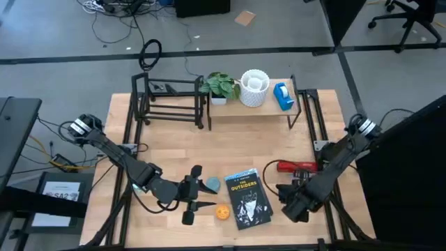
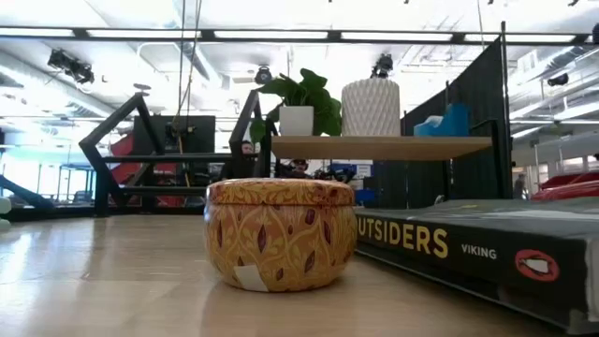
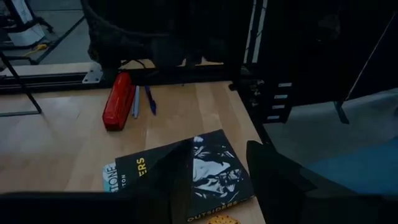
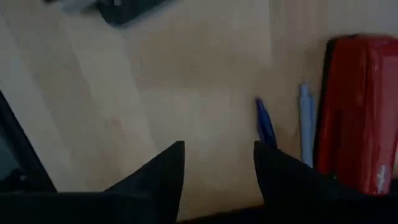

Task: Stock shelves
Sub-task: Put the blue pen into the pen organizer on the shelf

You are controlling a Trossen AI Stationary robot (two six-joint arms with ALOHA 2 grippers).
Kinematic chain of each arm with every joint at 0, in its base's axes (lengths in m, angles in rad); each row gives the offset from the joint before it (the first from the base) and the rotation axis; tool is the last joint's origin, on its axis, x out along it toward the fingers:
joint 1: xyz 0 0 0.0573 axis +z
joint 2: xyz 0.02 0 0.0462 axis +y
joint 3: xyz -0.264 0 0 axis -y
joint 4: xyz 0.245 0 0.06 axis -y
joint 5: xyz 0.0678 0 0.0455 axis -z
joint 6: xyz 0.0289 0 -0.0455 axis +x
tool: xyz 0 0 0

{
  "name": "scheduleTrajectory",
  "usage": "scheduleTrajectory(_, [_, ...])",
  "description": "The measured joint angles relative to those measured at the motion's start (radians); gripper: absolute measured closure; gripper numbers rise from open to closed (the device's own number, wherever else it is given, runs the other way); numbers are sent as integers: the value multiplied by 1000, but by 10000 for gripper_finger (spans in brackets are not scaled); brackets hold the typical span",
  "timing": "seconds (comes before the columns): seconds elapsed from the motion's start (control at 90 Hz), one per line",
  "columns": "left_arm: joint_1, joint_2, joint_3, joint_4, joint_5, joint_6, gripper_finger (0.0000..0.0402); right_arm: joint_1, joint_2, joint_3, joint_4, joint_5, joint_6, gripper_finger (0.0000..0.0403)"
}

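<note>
From above, the plank-topped stand [image 1: 251, 110] sits at the table's far edge carrying a potted plant [image 1: 221, 86], a white ribbed vase [image 1: 254, 88] and a blue tape dispenser [image 1: 282, 96], with the black rod rack [image 1: 171, 102] just beside it on the left. The left gripper [image 1: 202, 195] lies low near the front edge, fingers spread wide and empty, next to a teal disc [image 1: 211, 184] and a small orange tin [image 1: 222, 213]; the book [image 1: 248, 198] lies beside them. The right gripper [image 1: 284, 189] hovers near a red pencil case. The low view alone shows the tin's leaf pattern [image 2: 279, 232] and the book's spine [image 2: 468, 251] — neither gripper appears. The left wrist view adds two pens [image 3: 142, 101] beside the pencil case. The right wrist view shows its fingers [image 4: 163, 174] parted over bare wood, holding nothing.
</note>
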Motion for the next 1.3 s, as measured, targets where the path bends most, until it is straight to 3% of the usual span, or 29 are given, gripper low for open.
scheduleTrajectory(0.267, [0,0,0,0,0,0,271,8,-199,-245,199,2,77,206])
scheduleTrajectory(0.433, [0,0,0,0,0,0,271,10,-191,-355,335,4,-24,191])
scheduleTrajectory(0.678, [0,0,0,0,-2,0,271,10,-133,-422,338,81,-47,194])
scheduleTrajectory(1.089, [0,0,0,0,-3,0,271,9,-116,-531,423,58,-70,244])
scheduleTrajectory(1.3, [0,0,0,0,-3,-1,271,9,-120,-557,480,15,-65,327])
